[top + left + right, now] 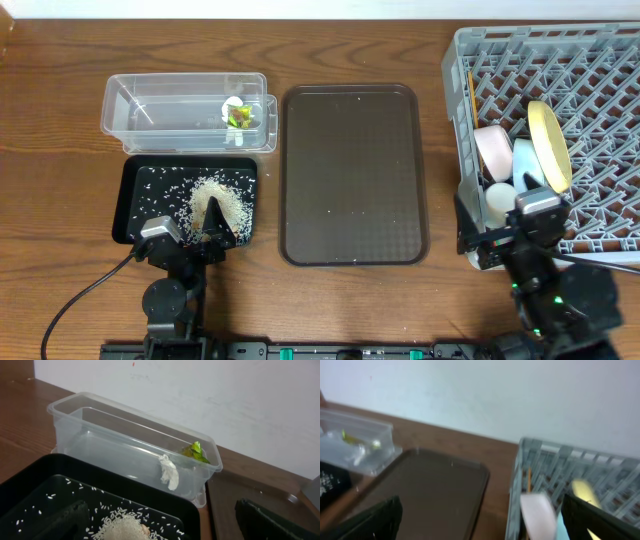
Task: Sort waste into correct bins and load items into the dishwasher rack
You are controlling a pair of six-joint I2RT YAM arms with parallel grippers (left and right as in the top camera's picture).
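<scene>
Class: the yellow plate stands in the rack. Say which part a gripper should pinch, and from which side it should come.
Probably the top rim, from above. The plate stands on edge in the rack, so its thin rim points up; bowls crowd one face, leaving little room for a sideways approach.

Test-rig tabletop: wooden table (60, 60), blank wall (225, 400)

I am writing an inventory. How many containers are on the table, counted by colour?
Clear tub: 1
Black tray: 1
Brown serving tray: 1
Grey rack: 1
Total: 4
</scene>
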